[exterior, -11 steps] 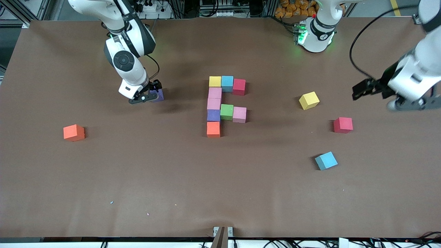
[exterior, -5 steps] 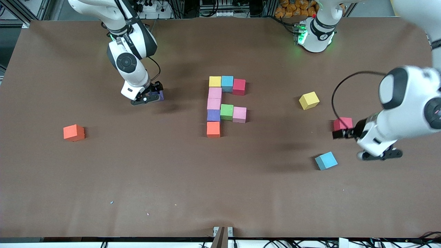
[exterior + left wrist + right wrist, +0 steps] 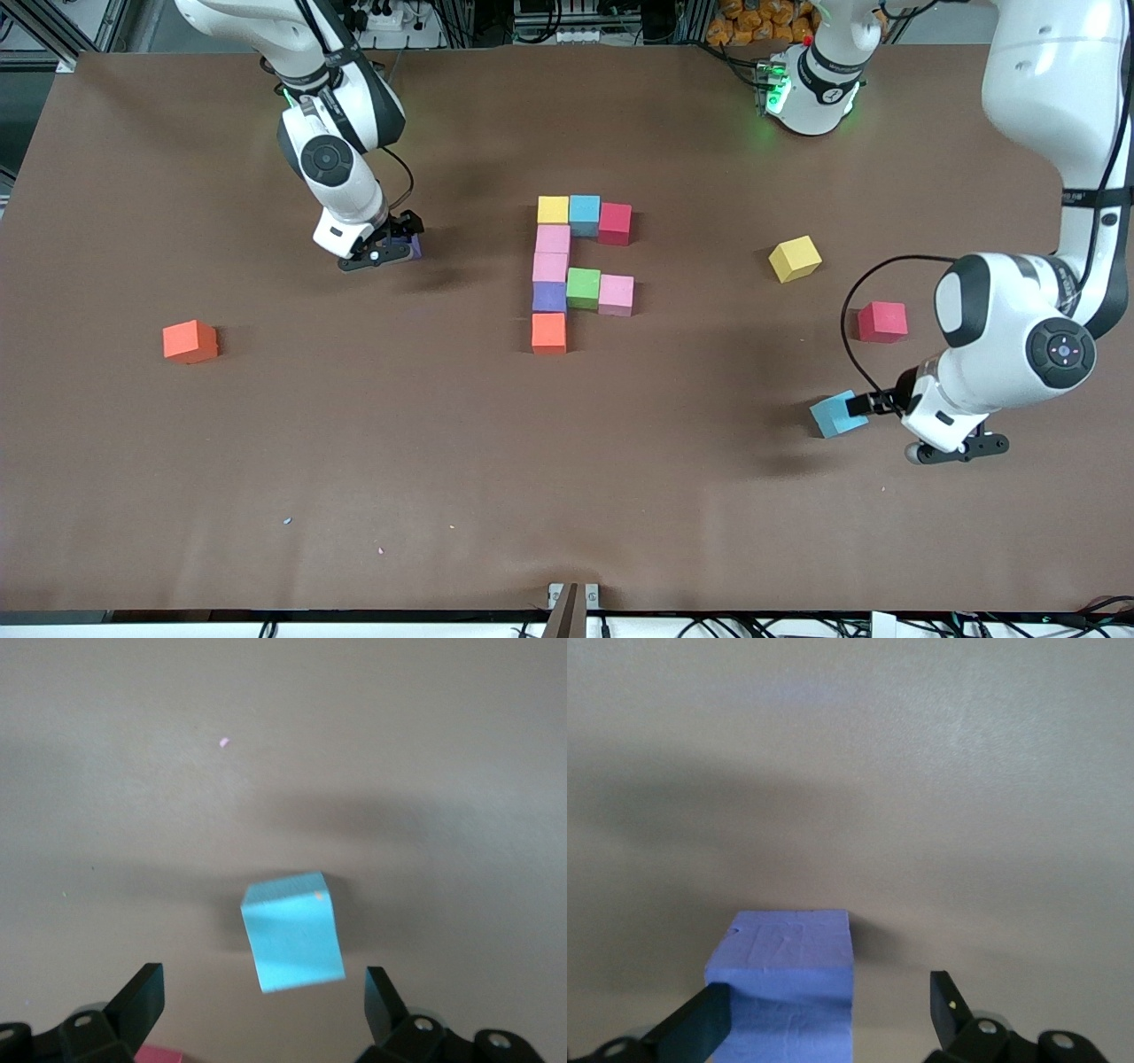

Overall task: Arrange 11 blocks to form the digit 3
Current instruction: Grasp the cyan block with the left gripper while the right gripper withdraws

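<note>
Right gripper (image 3: 383,252) is seen spread wide about the purple block (image 3: 784,979), one finger against its side, the other apart; nothing is lifted. That block lies toward the right arm's end from the partial digit (image 3: 576,266). Left gripper (image 3: 952,450), also wide, is hung just beside the light blue block (image 3: 293,941), which is turned askew to its fingers.

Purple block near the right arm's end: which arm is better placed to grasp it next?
Right. The right gripper is down at the purple block, open jaws straddling it. The left gripper is open near the loose light blue block.
</note>
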### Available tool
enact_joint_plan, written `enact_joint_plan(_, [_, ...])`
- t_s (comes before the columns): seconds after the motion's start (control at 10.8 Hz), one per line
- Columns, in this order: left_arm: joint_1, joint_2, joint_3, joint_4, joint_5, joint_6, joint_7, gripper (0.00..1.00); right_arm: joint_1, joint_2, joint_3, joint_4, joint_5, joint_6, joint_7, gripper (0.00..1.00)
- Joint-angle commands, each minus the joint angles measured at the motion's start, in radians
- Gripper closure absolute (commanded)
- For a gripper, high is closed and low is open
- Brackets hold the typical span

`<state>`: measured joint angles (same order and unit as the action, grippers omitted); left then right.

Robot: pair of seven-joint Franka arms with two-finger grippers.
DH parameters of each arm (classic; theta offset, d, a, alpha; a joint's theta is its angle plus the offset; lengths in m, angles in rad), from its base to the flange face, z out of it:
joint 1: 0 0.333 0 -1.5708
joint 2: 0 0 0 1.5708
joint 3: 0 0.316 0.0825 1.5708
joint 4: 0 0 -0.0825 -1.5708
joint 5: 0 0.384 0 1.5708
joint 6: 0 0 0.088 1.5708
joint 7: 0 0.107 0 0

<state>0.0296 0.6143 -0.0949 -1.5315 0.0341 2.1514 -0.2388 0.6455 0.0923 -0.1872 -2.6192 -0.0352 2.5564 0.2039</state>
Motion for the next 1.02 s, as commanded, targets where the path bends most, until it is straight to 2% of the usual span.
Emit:
enact_joint_plan(0.0, [-0.013,0.079,0.003,0.108,0.026,0.001,-0.082,0.0,-0.012,0.021,0.009,-0.018,0.012,0.035,-0.004,0.0])
enact_joint_plan(0.19, [-0.016,0.111,0.01,0.125,0.029,0.002,-0.109,0.0,-0.012,0.021,0.009,-0.018,0.012,0.035,-0.004,0.0])
enact_joint_plan(0.74, [-0.016,0.107,0.018,0.123,0.085,0.002,-0.113,0.0,-0.012,-0.019,0.011,-0.006,0.012,0.016,-0.003,0.0])
enact_joint_plan(0.93, [-0.016,0.107,0.018,0.122,0.093,0.002,-0.116,0.0,-0.012,-0.045,0.011,0.031,0.012,-0.057,-0.003,0.0])
